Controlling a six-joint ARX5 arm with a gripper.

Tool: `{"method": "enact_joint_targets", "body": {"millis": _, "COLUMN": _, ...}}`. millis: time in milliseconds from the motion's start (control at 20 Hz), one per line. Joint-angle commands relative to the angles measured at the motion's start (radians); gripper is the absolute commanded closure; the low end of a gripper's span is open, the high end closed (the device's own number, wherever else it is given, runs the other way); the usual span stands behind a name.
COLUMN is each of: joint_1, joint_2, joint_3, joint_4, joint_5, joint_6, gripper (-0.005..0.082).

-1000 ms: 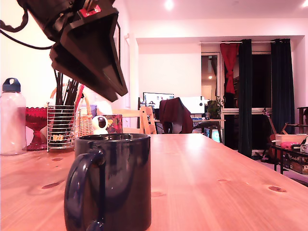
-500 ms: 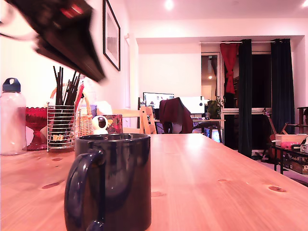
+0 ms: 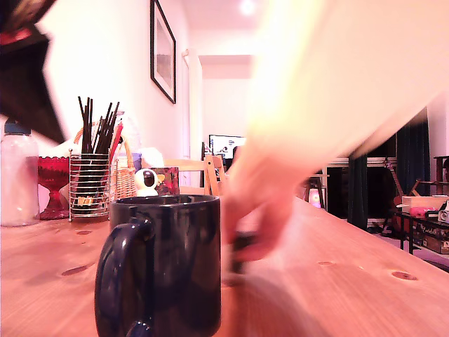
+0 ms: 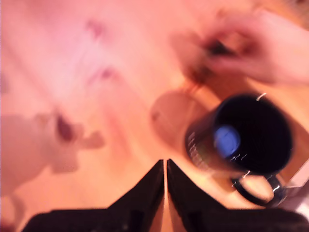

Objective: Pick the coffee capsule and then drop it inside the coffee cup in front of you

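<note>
The coffee cup [image 3: 165, 267], a glossy dark mug, stands near the front of the wooden table with its handle toward the camera. From above, the coffee cup [image 4: 246, 135] shows a blurred blue round thing on its bottom, the coffee capsule [image 4: 226, 140]. The exterior view hides the capsule inside the mug. My gripper [image 3: 56, 130] is a dark blur high at the exterior view's left, well clear of the cup. In the wrist view my gripper [image 4: 165, 166] is shut, fingers together with nothing between them.
A person's hand [image 3: 256, 200] reaches down to the table just beside the mug, holding something small and dark [image 3: 242, 249]. At the exterior view's left stand a clear bottle [image 3: 17, 175], a red glass bowl [image 3: 52, 175] and a wire holder of sticks [image 3: 91, 175].
My gripper has swung up and toward the exterior view's left, away from above the mug. A person's arm and hand have come in beside the mug.
</note>
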Motion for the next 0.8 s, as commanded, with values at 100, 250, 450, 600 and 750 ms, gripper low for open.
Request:
{"method": "enact_joint_targets", "body": {"millis": 100, "joint_1": 0.019, "joint_2": -0.105, "joint_3": -0.132, "joint_4": -0.014, "joint_5": -0.093, "joint_6": -0.09, "gripper": 0.0785}}
{"method": "enact_joint_targets", "body": {"millis": 250, "joint_1": 0.042, "joint_2": -0.203, "joint_3": -0.19, "joint_4": -0.012, "joint_5": -0.166, "joint_6": -0.173, "gripper": 0.0785}}
{"method": "enact_joint_targets", "body": {"millis": 450, "joint_1": 0.066, "joint_2": -0.287, "joint_3": -0.193, "joint_4": 0.001, "joint_5": -0.18, "joint_6": -0.198, "gripper": 0.0789}}
{"method": "enact_joint_targets", "body": {"millis": 600, "joint_1": 0.066, "joint_2": -0.298, "joint_3": -0.193, "joint_4": 0.01, "joint_5": -0.204, "joint_6": -0.197, "gripper": 0.0788}}
{"method": "enact_joint_targets", "body": {"millis": 750, "joint_1": 0.065, "joint_2": -0.298, "joint_3": -0.193, "joint_4": 0.052, "joint_5": -0.21, "joint_6": -0.196, "gripper": 0.0788}}
